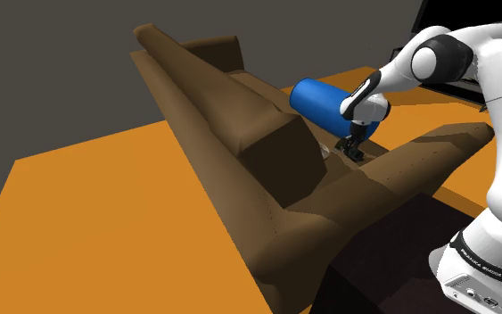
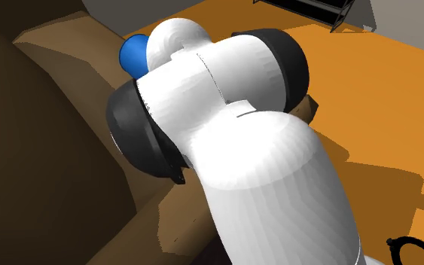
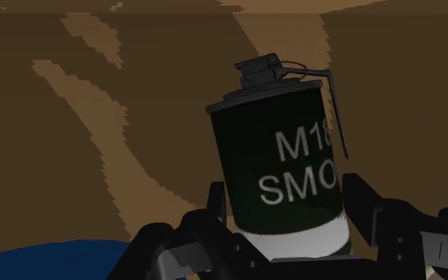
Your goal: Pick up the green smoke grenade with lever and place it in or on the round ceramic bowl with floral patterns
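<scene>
- The claw point(image 3: 287, 208) is clamped on the smoke grenade point(image 3: 282, 151). Its two black fingers point(image 3: 365, 208) press the can from either side near its lower end.
- The grenade is a squat cylinder of very dark green, almost black in this light. White block letters across its body read "M18" above "SMO", and the rest is lost around the curve.
- A pale band rings the can's base, right between the fingers.
- At the end away from the claw sits a flat dark lid with a blocky fuse head. From it a thin lever bends over and runs down the can's side.
- The can leans a little to one side between the fingers.
- Beyond the grenade lies the brown sofa point(image 3: 134, 119), patched with lighter streaks.
- In the shoulder view the claw point(image 1: 354, 148) hangs low over the sofa point(image 1: 240, 134), with a blue cylinder point(image 1: 318, 103) just beside and above it.
- The floor point(image 1: 106, 223) around the sofa is orange.
</scene>
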`<state>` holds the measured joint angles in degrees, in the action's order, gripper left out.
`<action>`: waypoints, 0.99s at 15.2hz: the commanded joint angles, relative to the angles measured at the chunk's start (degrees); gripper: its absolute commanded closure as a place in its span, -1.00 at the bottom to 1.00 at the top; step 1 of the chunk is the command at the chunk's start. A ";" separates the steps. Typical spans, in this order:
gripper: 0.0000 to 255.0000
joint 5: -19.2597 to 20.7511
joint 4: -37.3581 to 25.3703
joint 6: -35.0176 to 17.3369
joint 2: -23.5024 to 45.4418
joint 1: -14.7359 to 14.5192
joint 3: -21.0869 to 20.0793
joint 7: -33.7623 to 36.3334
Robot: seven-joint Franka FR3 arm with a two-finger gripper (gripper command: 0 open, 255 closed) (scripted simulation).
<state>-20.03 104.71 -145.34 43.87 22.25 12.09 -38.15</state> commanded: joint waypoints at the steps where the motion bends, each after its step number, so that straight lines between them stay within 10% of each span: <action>1: 1.00 0.33 0.60 0.86 -1.29 -0.28 0.37 0.25; 15: 1.00 3.14 2.80 7.31 -9.99 -2.18 2.98 2.31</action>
<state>-17.13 107.42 -138.53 34.50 20.32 14.90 -36.14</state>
